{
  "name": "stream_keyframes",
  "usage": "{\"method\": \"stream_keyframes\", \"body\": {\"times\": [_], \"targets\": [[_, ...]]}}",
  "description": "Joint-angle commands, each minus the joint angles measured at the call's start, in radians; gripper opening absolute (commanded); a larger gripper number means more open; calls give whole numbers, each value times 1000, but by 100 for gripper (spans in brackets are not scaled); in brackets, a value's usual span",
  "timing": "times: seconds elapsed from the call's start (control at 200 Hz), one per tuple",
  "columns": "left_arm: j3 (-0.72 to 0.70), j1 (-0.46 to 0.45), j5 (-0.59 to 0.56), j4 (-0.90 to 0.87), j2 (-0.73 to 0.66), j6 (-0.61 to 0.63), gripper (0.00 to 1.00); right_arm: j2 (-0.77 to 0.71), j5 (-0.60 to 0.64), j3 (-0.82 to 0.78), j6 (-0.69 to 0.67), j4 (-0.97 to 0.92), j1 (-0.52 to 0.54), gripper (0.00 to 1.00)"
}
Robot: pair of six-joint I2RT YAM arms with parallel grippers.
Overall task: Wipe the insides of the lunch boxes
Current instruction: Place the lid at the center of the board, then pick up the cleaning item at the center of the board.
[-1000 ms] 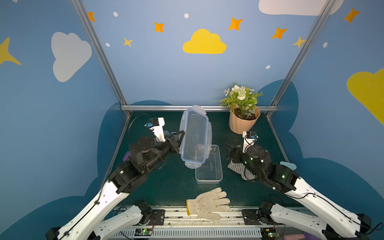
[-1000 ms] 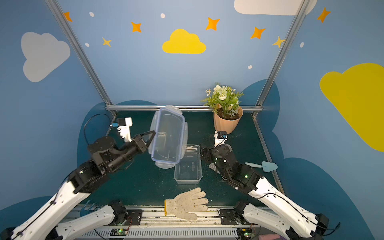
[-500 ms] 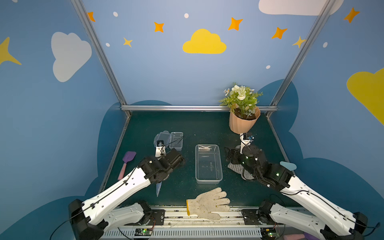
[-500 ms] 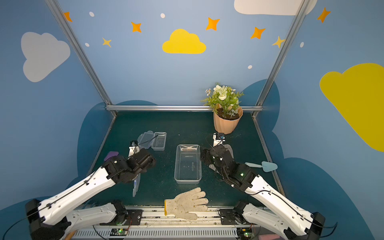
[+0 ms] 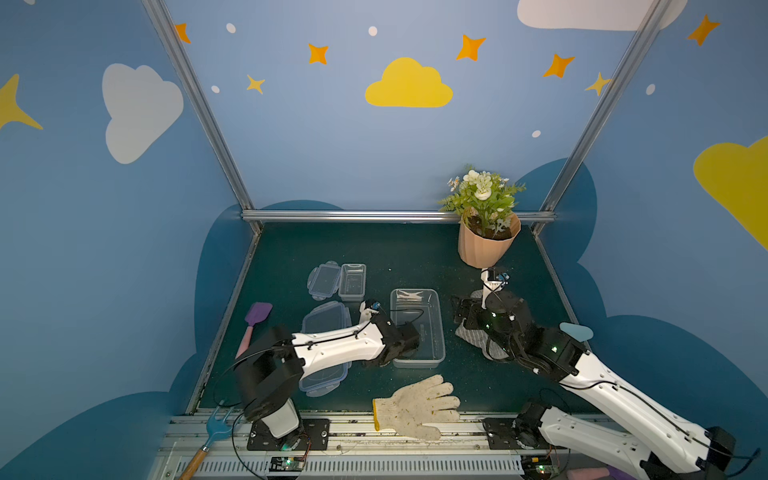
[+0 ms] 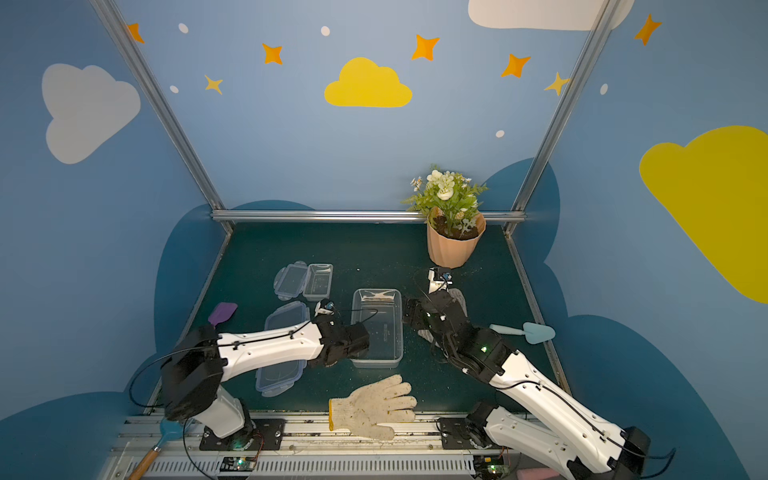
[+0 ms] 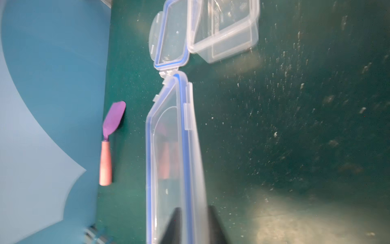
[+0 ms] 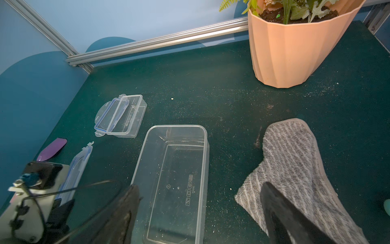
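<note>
The large lunch box (image 5: 417, 316) stands open on the green mat, crumbs inside. The small lunch box (image 5: 352, 281) sits behind it to the left, its lid (image 5: 326, 280) beside it. The large blue-rimmed lid (image 5: 322, 324) lies left of the large box, under my left forearm. In the left wrist view my left gripper (image 7: 194, 208) straddles this lid's (image 7: 168, 147) long rim, fingers slightly apart. My right gripper (image 8: 200, 186) hovers wide open and empty between the large box (image 8: 175, 179) and a grey striped cloth (image 8: 295, 158).
A peach flower pot (image 5: 486, 245) stands at the back right. A white work glove (image 5: 415, 405) lies at the front edge. A purple spatula (image 5: 257, 316) lies by the left wall, a blue fork (image 5: 218, 424) on the front rail, a teal trowel (image 6: 532, 332) at the right edge.
My left gripper, which held the large lid raised over the boxes, has brought it down to the mat left of the large box and parted its fingers. The right arm barely moved.
</note>
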Motion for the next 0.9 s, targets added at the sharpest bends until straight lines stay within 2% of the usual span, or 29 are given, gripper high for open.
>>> {"method": "stream_keyframes", "body": {"times": [0.0, 0.04, 0.145, 0.225, 0.391, 0.521, 0.601, 0.666, 0.766, 0.896], "targets": [[23, -16, 22, -28, 19, -46, 60, -13, -8, -11, 13, -7, -8, 88], [29, -20, 19, -28, 18, -51, 75, -13, -11, -13, 13, -8, -13, 88], [62, -20, -13, -37, -7, -53, 90, 1, -51, -15, 16, -19, -44, 90], [96, -20, -42, -40, -50, -33, 97, 29, -95, 0, 15, -73, -92, 91], [137, 6, -34, 69, -197, 75, 99, 101, -223, -1, 10, -177, -263, 94], [-2, 102, 209, 419, -410, 202, 100, 224, -381, -42, 8, -200, -446, 94], [-164, 176, 372, 694, -544, 235, 100, 299, -393, -51, 8, -202, -485, 94], [-263, 249, 508, 842, -617, 217, 100, 353, -395, -55, 7, -179, -498, 94], [-319, 342, 654, 923, -627, 188, 100, 446, -359, -45, 6, -170, -515, 94], [-339, 372, 787, 1028, -539, 166, 100, 565, -359, -49, 6, -137, -558, 94]]}}
